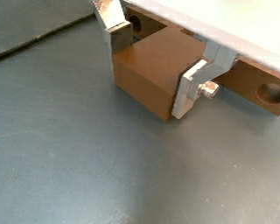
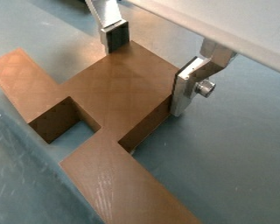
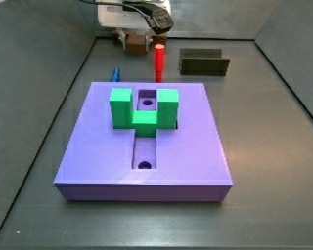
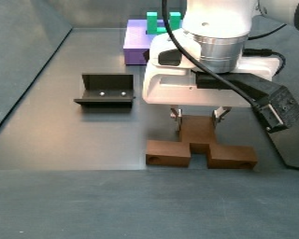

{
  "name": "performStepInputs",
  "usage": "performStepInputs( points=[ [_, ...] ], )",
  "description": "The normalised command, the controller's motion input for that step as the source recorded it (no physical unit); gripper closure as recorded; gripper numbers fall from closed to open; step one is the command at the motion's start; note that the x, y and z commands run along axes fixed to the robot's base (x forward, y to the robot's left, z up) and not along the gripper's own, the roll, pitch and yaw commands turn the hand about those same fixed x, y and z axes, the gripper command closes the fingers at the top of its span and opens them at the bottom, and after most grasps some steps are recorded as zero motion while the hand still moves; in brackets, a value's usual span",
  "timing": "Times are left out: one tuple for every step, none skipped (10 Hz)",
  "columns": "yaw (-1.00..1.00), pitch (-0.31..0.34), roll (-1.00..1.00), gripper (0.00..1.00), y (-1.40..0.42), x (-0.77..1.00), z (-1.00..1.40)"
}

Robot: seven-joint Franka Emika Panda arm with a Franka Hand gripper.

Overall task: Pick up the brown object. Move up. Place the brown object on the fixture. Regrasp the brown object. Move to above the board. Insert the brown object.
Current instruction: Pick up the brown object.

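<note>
Brown object [image 4: 200,152]: flat on the grey floor, nearest the lens in a side view; in a wrist view [image 2: 113,122] its middle block sits between the fingers.
Gripper [image 4: 196,116]: directly over the brown object, silver fingers [image 1: 192,88] straddling the middle block, pads against its sides, clamped on it.
Fixture [image 4: 105,91]: on the floor, well apart from the gripper.
Board [image 3: 146,142]: lavender slab, carries a green block [image 3: 144,105].
Red peg [image 3: 158,60]: upright behind the board.
</note>
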Motion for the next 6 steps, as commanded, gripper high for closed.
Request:
performStepInputs(
  points=[
    [0.00, 0.000, 0.00, 1.00, 0.00, 0.00, 0.00],
    [0.00, 0.000, 0.00, 1.00, 0.00, 0.00, 0.00],
    [0.00, 0.000, 0.00, 1.00, 0.00, 0.00, 0.00],
    [0.00, 0.000, 0.00, 1.00, 0.00, 0.00, 0.00],
    [0.00, 0.000, 0.00, 1.00, 0.00, 0.00, 0.00],
    [0.00, 0.000, 0.00, 1.00, 0.00, 0.00, 0.00]
  ],
)
